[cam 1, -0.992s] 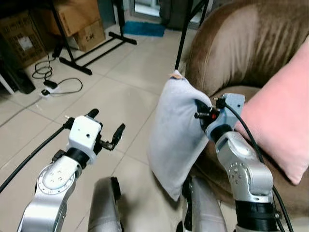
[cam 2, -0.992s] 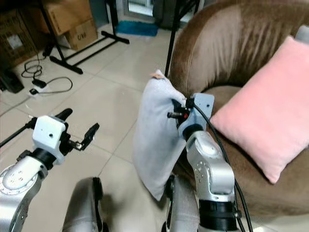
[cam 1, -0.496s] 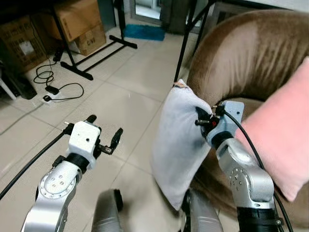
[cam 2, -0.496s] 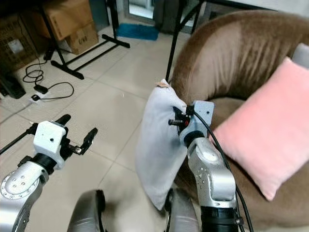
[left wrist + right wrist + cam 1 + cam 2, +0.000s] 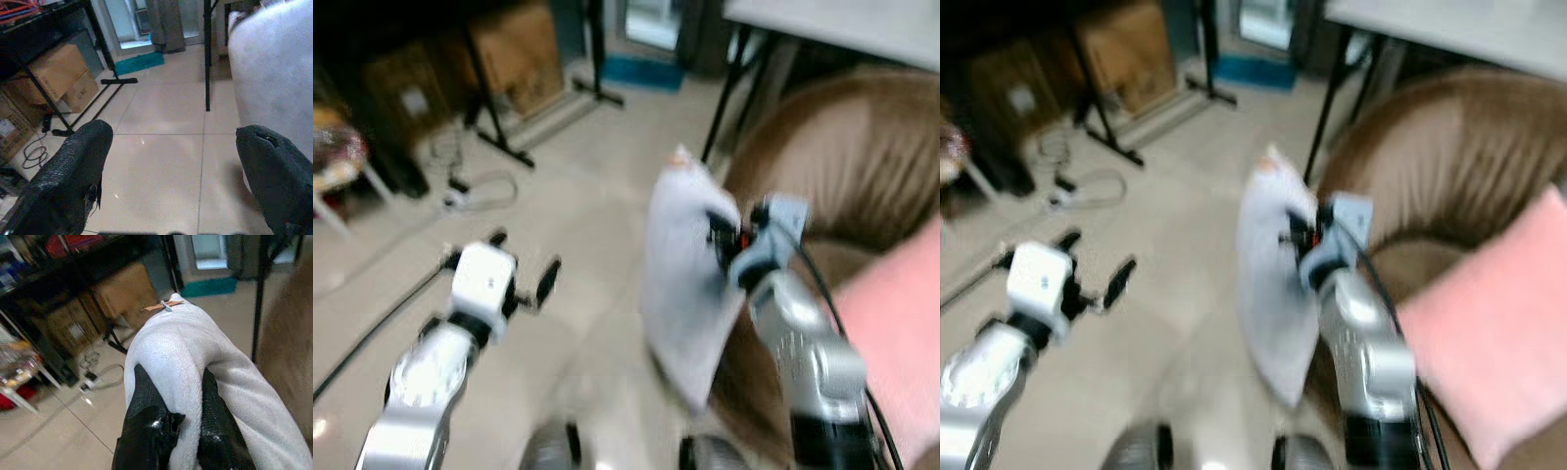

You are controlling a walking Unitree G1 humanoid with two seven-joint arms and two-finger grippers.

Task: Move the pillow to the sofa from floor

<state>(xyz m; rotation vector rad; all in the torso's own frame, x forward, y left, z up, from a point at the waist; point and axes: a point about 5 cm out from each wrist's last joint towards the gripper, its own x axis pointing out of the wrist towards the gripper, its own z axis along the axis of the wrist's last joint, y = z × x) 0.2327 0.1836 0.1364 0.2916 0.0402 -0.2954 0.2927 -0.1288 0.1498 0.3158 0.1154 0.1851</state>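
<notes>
A light grey pillow (image 5: 688, 274) hangs off the floor beside the brown sofa (image 5: 842, 186). My right gripper (image 5: 720, 232) is shut on the pillow's upper edge, and its black fingers (image 5: 146, 411) pinch a fold of the grey cloth (image 5: 195, 352) in the right wrist view. My left gripper (image 5: 521, 272) is open over the tiled floor, left of the pillow, with nothing between its fingers (image 5: 73, 166). The pillow's side (image 5: 274, 73) lies just beyond the left gripper in the left wrist view. The eye views are blurred.
A pink cushion (image 5: 1503, 343) leans on the sofa seat at the right. Black stand legs (image 5: 489, 108), cardboard boxes (image 5: 519, 54) and a cable with a power strip (image 5: 460, 191) lie on the tiles at the back left. A table edge (image 5: 832, 24) is behind the sofa.
The whole picture has shifted and blurred, so the camera has moved. The pillow stays held in my right gripper, a little higher beside the sofa. The left gripper remains open.
</notes>
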